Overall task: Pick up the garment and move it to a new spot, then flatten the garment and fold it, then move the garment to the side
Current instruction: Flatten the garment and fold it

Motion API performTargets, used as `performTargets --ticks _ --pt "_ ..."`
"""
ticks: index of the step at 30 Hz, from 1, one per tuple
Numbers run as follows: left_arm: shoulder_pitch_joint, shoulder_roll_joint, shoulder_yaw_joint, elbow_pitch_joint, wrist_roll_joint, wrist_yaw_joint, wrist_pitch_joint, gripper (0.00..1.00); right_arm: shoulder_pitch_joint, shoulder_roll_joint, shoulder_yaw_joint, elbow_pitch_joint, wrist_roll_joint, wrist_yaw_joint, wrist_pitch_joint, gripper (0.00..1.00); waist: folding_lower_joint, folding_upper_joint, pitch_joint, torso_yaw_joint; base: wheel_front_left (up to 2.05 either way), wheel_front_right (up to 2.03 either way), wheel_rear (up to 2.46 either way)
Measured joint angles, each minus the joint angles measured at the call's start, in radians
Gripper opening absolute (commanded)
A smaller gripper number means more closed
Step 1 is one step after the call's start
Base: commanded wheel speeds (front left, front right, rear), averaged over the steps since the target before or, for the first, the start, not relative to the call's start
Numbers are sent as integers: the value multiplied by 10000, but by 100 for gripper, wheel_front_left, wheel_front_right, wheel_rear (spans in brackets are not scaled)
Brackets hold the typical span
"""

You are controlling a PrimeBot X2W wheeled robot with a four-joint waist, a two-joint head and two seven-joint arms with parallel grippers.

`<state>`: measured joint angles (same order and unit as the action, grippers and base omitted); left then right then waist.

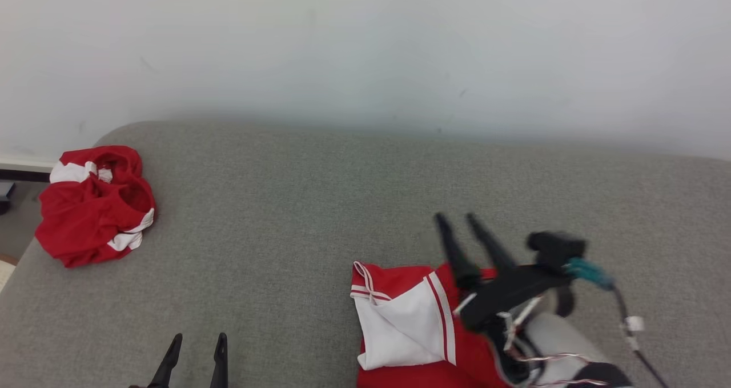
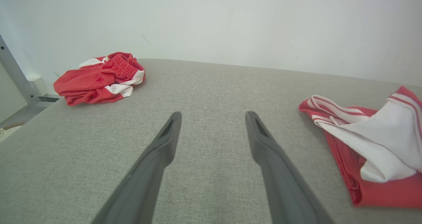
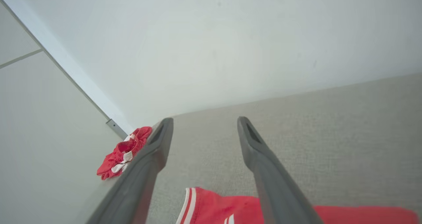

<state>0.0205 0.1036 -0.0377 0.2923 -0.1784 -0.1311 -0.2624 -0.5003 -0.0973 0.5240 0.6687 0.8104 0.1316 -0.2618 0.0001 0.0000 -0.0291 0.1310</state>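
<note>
A red and white garment (image 1: 408, 328) lies loosely folded on the grey cushion near the front edge; it shows at the right of the left wrist view (image 2: 372, 144) and at the bottom of the right wrist view (image 3: 230, 207). My right gripper (image 1: 458, 219) hangs just above its far right part, open, with nothing between its fingers. My left gripper (image 1: 197, 342) is open at the lower left, over bare cushion, well to the left of the garment.
A second red and white garment (image 1: 94, 205) lies crumpled at the cushion's far left corner. A white wall (image 1: 365, 45) runs behind the grey cushion (image 1: 320, 194). Floor and a metal frame (image 2: 16, 75) lie past the left edge.
</note>
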Motion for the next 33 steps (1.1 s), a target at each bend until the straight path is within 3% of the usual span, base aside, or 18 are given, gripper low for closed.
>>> performTargets --ticks 6,10,19,20,21,22,27,33 --pt "118 -29 107 -96 2 0 0 100 1277 -583 -2171 -1421 -1198 0 -25 100 0 0 -1 -197 0 0 0" --pt "164 -46 123 -105 12 0 0 100 1975 -744 -3131 -1450 -1676 0 -25 100 0 0 20 -264 0 0 0" --pt "151 -35 113 -140 12 0 0 100 2471 -575 -3825 -1139 -2936 0 -25 97 -1 0 100 -276 0 0 0" --pt "150 -31 115 -140 12 0 0 100 2475 -552 -3825 -1091 -3045 0 -27 45 0 0 115 -274 0 0 0" --pt "145 -33 107 -138 12 0 0 100 2477 -564 -3770 -1012 -3206 0 -27 5 0 0 128 -270 0 0 0" --pt "143 -33 100 -136 12 0 0 100 2486 -581 -3699 -961 -3421 0 -25 0 -1 0 142 -261 0 0 0" --pt "116 -35 86 -127 12 0 0 100 2359 -631 -3310 -376 -4261 0 -25 0 0 0 218 -196 0 0 0" --pt "15 -35 52 -90 10 0 0 100 2037 -426 -2767 378 -4435 0 -27 0 -1 0 265 -93 0 0 0"
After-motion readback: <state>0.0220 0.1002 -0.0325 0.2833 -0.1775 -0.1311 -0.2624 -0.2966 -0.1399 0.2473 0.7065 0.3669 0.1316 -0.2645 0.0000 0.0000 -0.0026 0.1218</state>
